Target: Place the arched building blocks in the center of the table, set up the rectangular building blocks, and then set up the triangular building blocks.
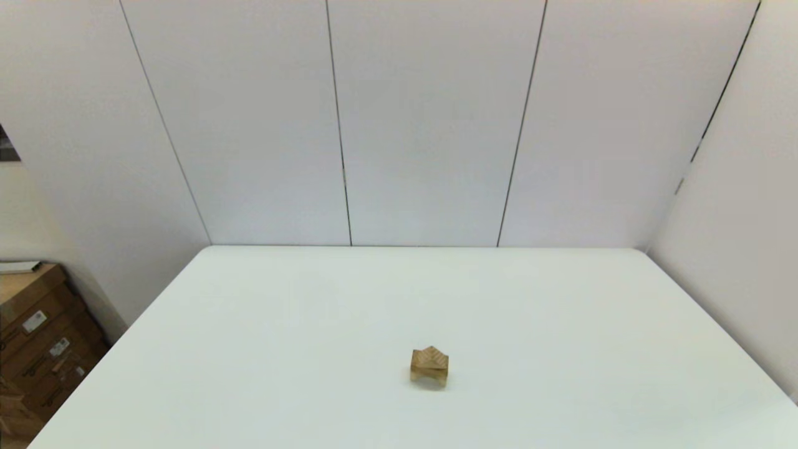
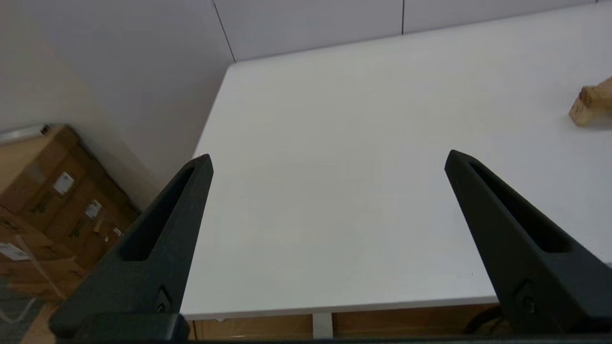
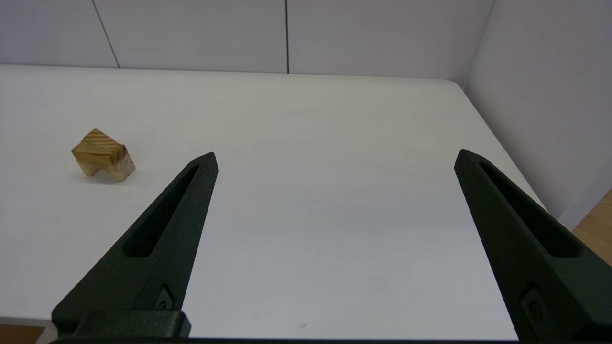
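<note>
One stack of blocks (image 1: 429, 365) stands mid-table (image 1: 312, 343). Left gripper (image 2: 327, 160) and right gripper (image 3: 334, 157) both gape wide, holding nothing.

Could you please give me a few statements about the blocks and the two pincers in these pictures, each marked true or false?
1. The wooden blocks stand as one stack on the table. True.
2. The triangular block lies beside the stack. False: it sits on top.
3. The left pincer is open and holds nothing. True.
4. The right pincer grips the stack. False: it is open, apart from it.
5. A notch shows at the stack's base. True.
</note>
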You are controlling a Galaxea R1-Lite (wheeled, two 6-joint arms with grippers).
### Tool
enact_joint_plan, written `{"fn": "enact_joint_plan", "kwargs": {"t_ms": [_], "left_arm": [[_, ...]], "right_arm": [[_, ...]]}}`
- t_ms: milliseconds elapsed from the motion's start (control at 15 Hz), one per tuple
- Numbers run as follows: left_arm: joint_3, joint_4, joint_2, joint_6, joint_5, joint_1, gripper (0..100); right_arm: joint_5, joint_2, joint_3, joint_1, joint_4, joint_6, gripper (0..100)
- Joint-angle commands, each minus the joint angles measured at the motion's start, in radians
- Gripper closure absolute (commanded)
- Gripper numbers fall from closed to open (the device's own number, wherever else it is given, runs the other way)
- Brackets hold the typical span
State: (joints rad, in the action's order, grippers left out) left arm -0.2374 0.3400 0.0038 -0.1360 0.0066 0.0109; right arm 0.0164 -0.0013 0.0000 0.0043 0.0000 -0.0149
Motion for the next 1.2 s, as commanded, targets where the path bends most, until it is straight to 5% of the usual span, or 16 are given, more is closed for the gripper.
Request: {"fn": "enact_joint_plan", "kwargs": {"t_ms": [67,667,1200], "left_arm": [[0.167,-0.15,-0.004,0.003,-0.045,0.0,0],[0.239,-0.338,-0.004,0.035,-0.05,0.0,0],[0.237,-0.332,-0.004,0.045,-0.046,0.0,0]], "right_arm": [[0.0,0.0,0.0,0.0,0.0,0.0,0],[0.0,0.0,0.0,0.0,0.0,0.0,0],[0.0,0.0,0.0,0.0,0.0,0.0,0]]}}
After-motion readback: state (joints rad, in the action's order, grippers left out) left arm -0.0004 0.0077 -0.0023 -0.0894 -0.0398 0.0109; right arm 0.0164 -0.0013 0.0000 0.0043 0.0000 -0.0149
